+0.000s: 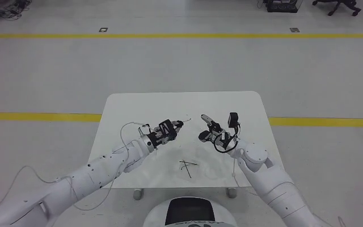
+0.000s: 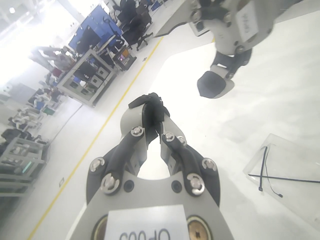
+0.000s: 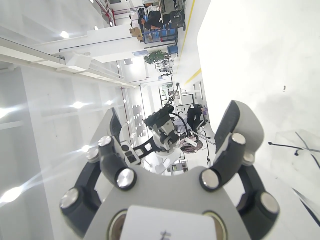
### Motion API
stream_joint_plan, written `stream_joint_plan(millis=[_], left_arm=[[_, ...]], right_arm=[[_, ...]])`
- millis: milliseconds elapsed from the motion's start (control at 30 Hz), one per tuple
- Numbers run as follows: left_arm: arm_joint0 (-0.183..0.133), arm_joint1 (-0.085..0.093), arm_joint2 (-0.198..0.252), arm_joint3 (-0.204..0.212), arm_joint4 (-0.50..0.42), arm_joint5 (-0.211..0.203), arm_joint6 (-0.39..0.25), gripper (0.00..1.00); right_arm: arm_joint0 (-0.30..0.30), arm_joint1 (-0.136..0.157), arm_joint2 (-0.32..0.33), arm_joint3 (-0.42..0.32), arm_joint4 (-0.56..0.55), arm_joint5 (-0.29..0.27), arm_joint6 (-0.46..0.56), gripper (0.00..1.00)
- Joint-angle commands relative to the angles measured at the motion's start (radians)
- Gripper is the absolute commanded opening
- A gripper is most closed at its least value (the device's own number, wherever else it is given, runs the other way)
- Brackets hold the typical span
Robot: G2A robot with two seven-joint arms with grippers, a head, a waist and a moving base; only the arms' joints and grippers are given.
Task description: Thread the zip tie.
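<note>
Two grippers facing, a tie between them

The left gripper [image 2: 152,106] is pressed together, seemingly pinching a thin zip tie [image 1: 186,120]; this is faint from above. The tie's long axis runs from its fingertips straight toward the right gripper [image 3: 173,116], which is near and spread wide. Spare ties [image 2: 261,176] lie crossed on a clear bag [image 2: 295,151] beneath both.

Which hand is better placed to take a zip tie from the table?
Probably right: the right hand is open and empty, while the left hand is shut. The zip ties lie near both.
</note>
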State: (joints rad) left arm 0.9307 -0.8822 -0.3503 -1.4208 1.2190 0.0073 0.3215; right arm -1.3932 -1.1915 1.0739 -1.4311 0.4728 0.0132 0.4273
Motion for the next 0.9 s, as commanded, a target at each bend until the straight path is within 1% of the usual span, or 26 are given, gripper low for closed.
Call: stream_joint_plan(millis=[0, 33, 67, 100, 133, 167, 200, 233, 267, 300, 367, 433, 500, 533, 567, 600, 633, 833, 867], left_arm=[[0.001, 0.000, -0.027, 0.014, -0.111, -0.075, -0.026, 0.00], [0.001, 0.001, -0.036, 0.023, -0.146, -0.111, -0.045, 0.00], [0.002, 0.001, -0.049, 0.033, -0.197, -0.136, -0.063, 0.00], [0.002, 0.001, -0.064, 0.041, -0.262, -0.179, -0.090, 0.00], [-0.001, 0.000, -0.072, 0.048, -0.288, -0.210, -0.106, 0.00], [0.000, 0.000, -0.080, 0.055, -0.320, -0.232, -0.111, 0.00], [0.004, -0.001, -0.090, 0.066, -0.382, -0.284, -0.123, 0.00], [0.000, -0.002, -0.097, 0.078, -0.412, -0.322, -0.140, 0.00], [-0.003, -0.003, -0.104, 0.090, -0.440, -0.347, -0.150, 0.00], [0.002, -0.007, -0.104, 0.089, -0.493, -0.347, -0.164, 0.00], [-0.001, -0.009, -0.097, 0.082, -0.574, -0.347, -0.201, 0.00], [-0.012, -0.010, -0.083, 0.073, -0.654, -0.347, -0.239, 0.00], [-0.021, -0.009, -0.069, 0.066, -0.719, -0.347, -0.261, 0.00], [-0.028, -0.007, -0.064, 0.069, -0.743, -0.347, -0.268, 0.00], [-0.040, -0.006, -0.060, 0.081, -0.745, -0.347, -0.260, 0.00], [-0.048, -0.005, -0.061, 0.098, -0.718, -0.347, -0.228, 0.00], [-0.049, -0.004, -0.061, 0.103, -0.702, -0.347, -0.215, 0.00], [-0.049, -0.004, -0.061, 0.103, -0.702, -0.347, -0.215, 0.00], [-0.048, -0.005, -0.062, 0.107, -0.703, -0.340, -0.217, 0.00]], right_arm=[[0.000, 0.000, 0.000, 0.000, 0.000, 0.000, 0.000, 1.00], [-0.002, 0.000, 0.003, 0.000, -0.004, -0.003, -0.012, 1.00], [-0.003, 0.000, 0.007, -0.001, -0.012, -0.006, -0.022, 1.00], [-0.006, 0.001, 0.012, -0.002, -0.020, -0.010, -0.026, 1.00], [-0.007, 0.001, 0.016, -0.003, -0.024, -0.016, -0.025, 1.00], [-0.008, 0.003, 0.021, -0.003, -0.033, -0.023, -0.020, 1.00], [-0.010, 0.004, 0.026, -0.003, -0.048, -0.032, -0.013, 1.00], [-0.011, 0.005, 0.030, -0.004, -0.055, -0.039, -0.007, 1.00], [-0.012, 0.006, 0.033, -0.004, -0.062, -0.044, 0.002, 1.00], [-0.011, 0.008, 0.037, -0.003, -0.073, -0.049, 0.019, 1.00], [-0.010, 0.010, 0.043, 0.000, -0.084, -0.055, 0.044, 1.00], [-0.007, 0.013, 0.048, 0.005, -0.092, -0.053, 0.073, 1.00], [-0.003, 0.014, 0.049, 0.006, -0.103, -0.046, 0.097, 1.00], [0.001, 0.015, 0.048, 0.005, -0.105, -0.048, 0.127, 1.00], [0.003, 0.016, 0.051, 0.010, -0.101, -0.048, 0.143, 1.00], [0.003, 0.016, 0.051, 0.010, -0.101, -0.048, 0.143, 1.00], [0.003, 0.016, 0.051, 0.010, -0.101, -0.048, 0.143, 1.00], [0.003, 0.016, 0.051, 0.010, -0.101, -0.048, 0.143, 1.00], [0.003, 0.016, 0.051, 0.010, -0.101, -0.048, 0.143, 1.00]])
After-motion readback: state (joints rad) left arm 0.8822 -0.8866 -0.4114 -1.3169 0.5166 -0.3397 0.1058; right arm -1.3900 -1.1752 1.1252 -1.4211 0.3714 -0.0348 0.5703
